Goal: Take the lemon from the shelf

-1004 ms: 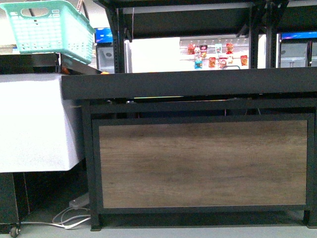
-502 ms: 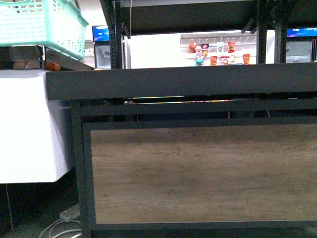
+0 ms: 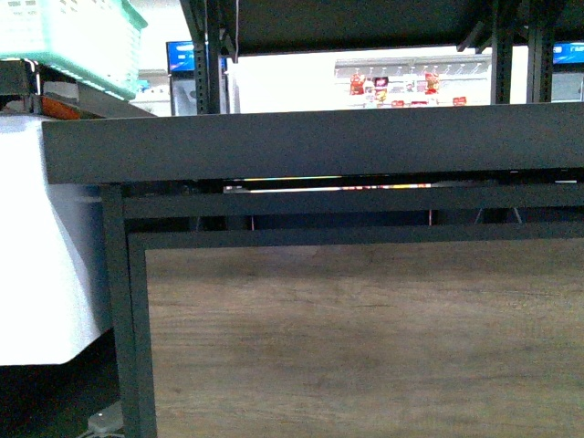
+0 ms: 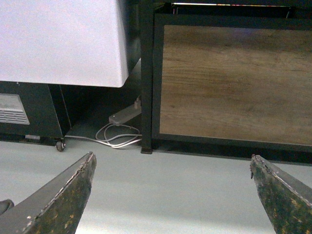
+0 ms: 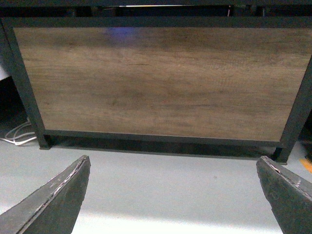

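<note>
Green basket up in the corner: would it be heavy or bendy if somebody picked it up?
Probably light: the basket has thin plastic walls full of holes. It may bend a little when squeezed, since that lattice looks thin. Its inside cannot be seen from the front view, so anything in it could add weight.

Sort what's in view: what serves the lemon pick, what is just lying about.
For the job: black metal-framed shelf with brown wood-grain front panel; left gripper, open; right gripper, open. No lemon shows.
Lying about: teal plastic lattice basket; white boxy cabinet; grey power strip and white cables on the floor.
</note>
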Robot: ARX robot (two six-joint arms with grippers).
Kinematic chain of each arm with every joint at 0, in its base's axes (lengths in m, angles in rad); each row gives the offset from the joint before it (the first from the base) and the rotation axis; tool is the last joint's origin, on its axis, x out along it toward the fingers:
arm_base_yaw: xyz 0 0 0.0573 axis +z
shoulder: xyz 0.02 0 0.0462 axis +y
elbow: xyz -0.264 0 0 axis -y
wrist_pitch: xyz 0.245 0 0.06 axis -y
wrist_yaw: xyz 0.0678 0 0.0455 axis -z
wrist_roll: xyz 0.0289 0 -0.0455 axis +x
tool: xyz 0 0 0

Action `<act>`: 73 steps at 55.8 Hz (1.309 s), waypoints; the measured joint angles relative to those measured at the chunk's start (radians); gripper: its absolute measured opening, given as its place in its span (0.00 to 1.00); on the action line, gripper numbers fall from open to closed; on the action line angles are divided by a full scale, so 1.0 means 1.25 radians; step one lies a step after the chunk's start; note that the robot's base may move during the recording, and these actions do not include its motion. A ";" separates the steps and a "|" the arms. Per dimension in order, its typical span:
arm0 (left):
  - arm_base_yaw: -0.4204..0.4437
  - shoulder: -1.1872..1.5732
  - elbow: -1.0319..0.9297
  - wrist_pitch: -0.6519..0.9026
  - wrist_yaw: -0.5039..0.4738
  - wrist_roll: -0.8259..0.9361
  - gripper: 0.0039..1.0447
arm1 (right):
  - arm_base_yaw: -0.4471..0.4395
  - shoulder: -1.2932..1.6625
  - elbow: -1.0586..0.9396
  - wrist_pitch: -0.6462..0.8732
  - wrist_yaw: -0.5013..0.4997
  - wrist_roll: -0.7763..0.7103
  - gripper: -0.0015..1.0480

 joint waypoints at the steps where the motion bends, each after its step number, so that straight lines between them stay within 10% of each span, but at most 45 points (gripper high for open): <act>1: 0.000 0.000 0.000 0.000 0.000 0.000 0.93 | 0.000 0.000 0.000 0.000 0.000 0.000 0.98; 73: 0.000 0.000 0.000 0.000 0.000 0.000 0.93 | 0.000 0.000 0.000 0.000 -0.001 0.000 0.98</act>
